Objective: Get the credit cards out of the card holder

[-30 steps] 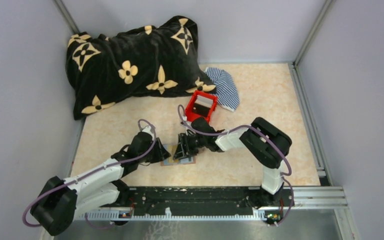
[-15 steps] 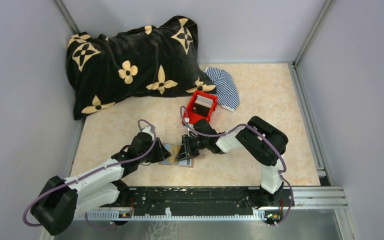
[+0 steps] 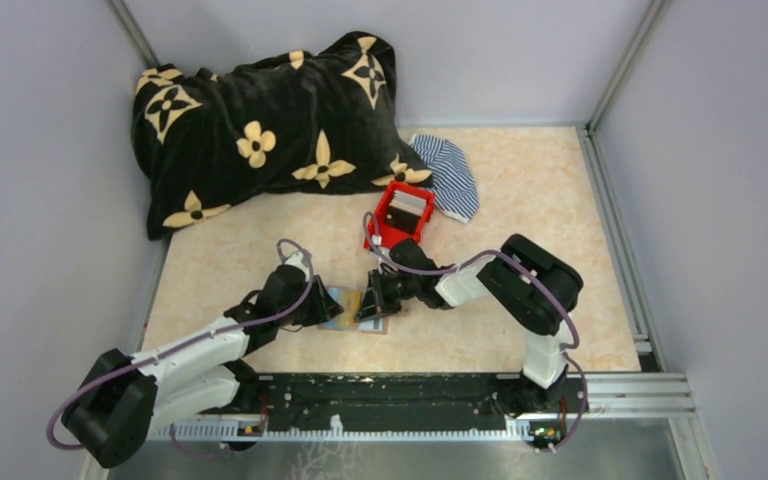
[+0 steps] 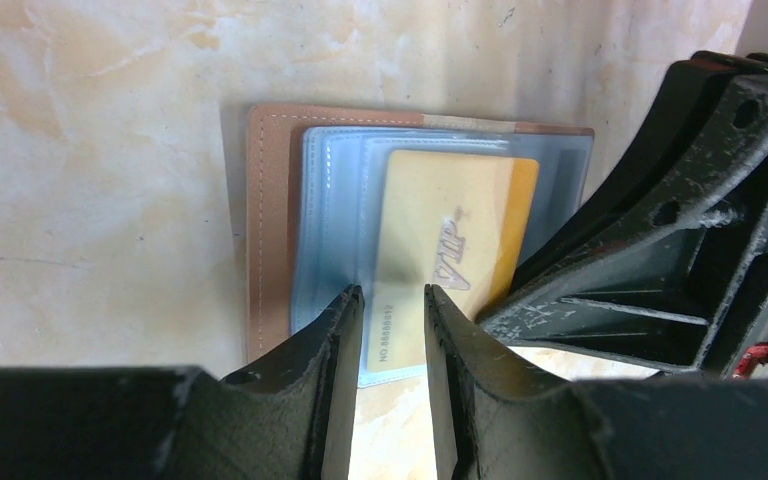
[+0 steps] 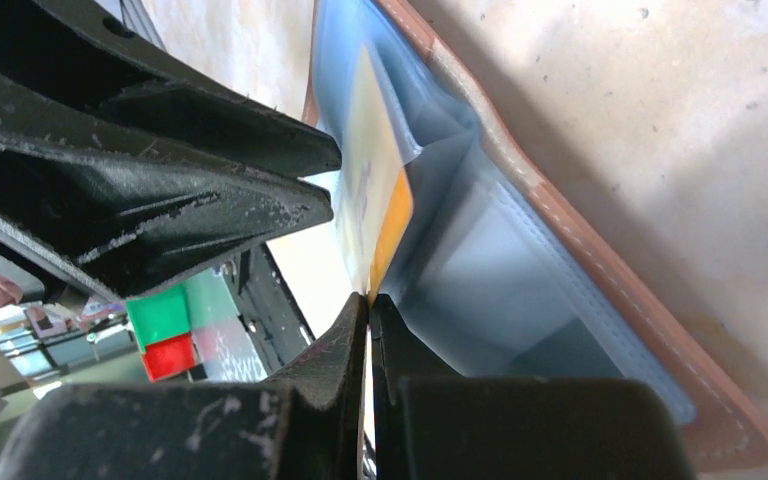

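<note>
Matt brown stitched leather on the card holder [image 4: 268,230]; its inner sleeves [image 4: 328,215] clear glossy plastic. The credit card [image 4: 450,235]: smooth orange plastic. Scuffed matt black plastic on left tool [image 4: 392,296] and right tool [image 5: 369,300]; surface [image 4: 90,200] smooth, marbled beige.

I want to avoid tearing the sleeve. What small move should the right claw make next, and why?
Probably pull the right claw back slowly along the card's plane. It is shut on an edge of the yellow card, while much of the card lies inside the clear sleeve of the card holder; the left claw stands open over the sleeve's edge.
</note>
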